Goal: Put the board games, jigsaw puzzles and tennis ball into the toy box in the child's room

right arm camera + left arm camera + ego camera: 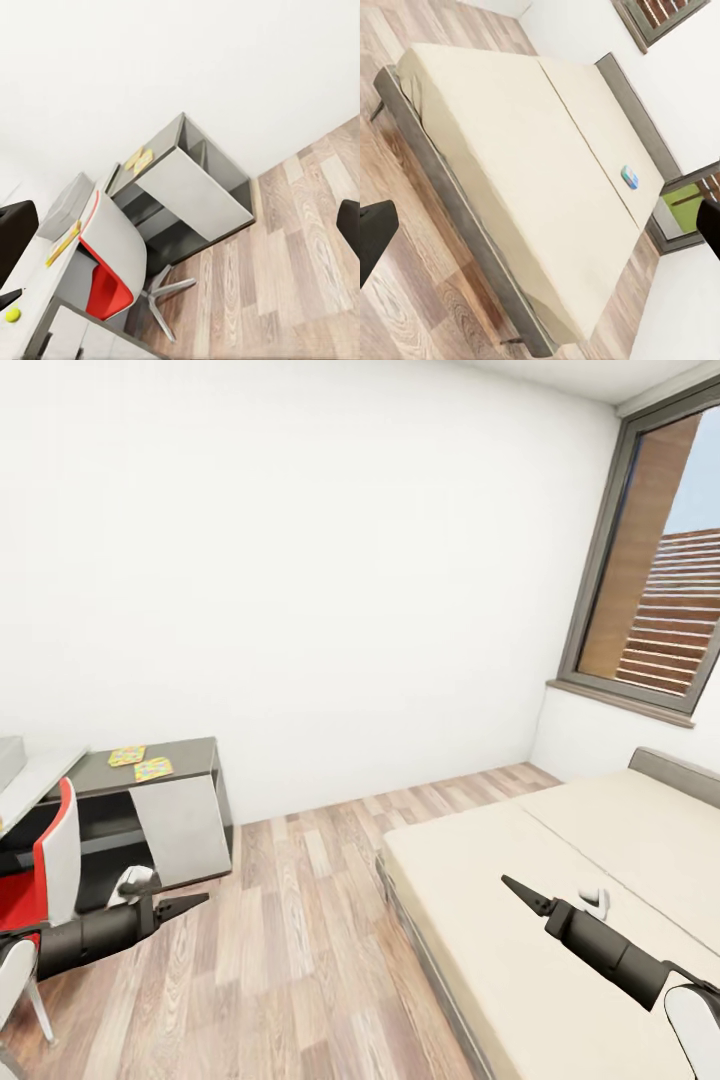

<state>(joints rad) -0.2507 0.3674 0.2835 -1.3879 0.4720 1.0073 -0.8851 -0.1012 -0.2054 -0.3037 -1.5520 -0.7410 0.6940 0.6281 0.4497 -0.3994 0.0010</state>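
Two jigsaw puzzles (pixel 140 762) lie on the dark grey wing of the table (pixel 190 752); the right wrist view also shows the puzzles (pixel 139 159). On the pale desk top stand the grey toy box (pixel 67 204), a flat yellow board game (pixel 64 242) beside it, and the tennis ball (pixel 12 314). A small blue board game (pixel 629 177) lies on the bed (pixel 510 150), near its far side. My left gripper (pixel 185 905) hangs open over the floor by the chair. Over the bed's near part, my right gripper (pixel 525 895) is open too. Both hold nothing.
A red-and-white swivel chair (pixel 45 870) stands at the desk, close to my left arm. Wood-plank floor (pixel 300 920) runs between desk and bed. A window (pixel 665 580) sits in the right wall above the grey headboard (pixel 675 772).
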